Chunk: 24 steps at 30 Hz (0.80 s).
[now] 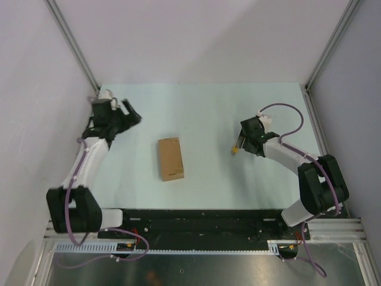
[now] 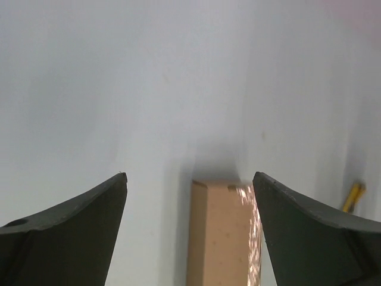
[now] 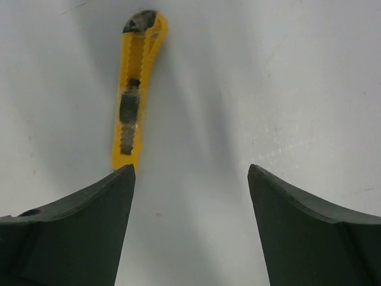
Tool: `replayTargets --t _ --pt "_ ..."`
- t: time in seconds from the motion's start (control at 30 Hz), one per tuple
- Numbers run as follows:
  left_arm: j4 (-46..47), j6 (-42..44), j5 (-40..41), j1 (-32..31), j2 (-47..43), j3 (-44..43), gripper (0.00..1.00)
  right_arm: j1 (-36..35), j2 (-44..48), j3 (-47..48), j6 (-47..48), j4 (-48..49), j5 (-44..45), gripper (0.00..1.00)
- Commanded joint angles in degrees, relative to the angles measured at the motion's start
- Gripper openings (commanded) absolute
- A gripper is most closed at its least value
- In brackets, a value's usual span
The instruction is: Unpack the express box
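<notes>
upper left of top view: i see left fingers (image 2: 77, 226) spread wide, holding nothing, over bare desk (image 1: 208, 113). express box (image 1: 170, 158) lies flat at centre of desk, lid shut, well apart from both arms. in left wrist view it sits bottom centre, beyond gap between fingers. right of centre: right fingers (image 3: 309, 232) spread, empty, low over desk. yellow utility knife (image 3: 134, 95) lies on desk, upper left of right wrist view, its near end by lower-left finger; contact i cannot tell.

One express box (image 1: 171, 158), one yellow utility knife (image 3: 134, 89)
</notes>
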<state>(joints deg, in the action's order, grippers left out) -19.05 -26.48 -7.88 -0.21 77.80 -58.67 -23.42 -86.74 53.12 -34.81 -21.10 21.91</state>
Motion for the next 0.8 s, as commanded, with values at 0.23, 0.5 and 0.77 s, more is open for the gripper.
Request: replayTargets --t 0.23,0.5,0.77 --pt "1.4 -2.0 -1.0 19.1 -14.2 -6.0 1.00 0.7 -11.4 9.6 -1.7 5.3 4.6 0.79" --pt "1.6 -4.1 -10.4 19.3 -14.0 -2.1 1.00 0.3 -16.6 13.2 -1.7 5.2 4.9 0.75" --pt "1.7 -4.9 -19.3 18.8 -13.7 1.7 0.99 -1.3 -23.6 19.6 -3.6 0.0 8.8 0.64"
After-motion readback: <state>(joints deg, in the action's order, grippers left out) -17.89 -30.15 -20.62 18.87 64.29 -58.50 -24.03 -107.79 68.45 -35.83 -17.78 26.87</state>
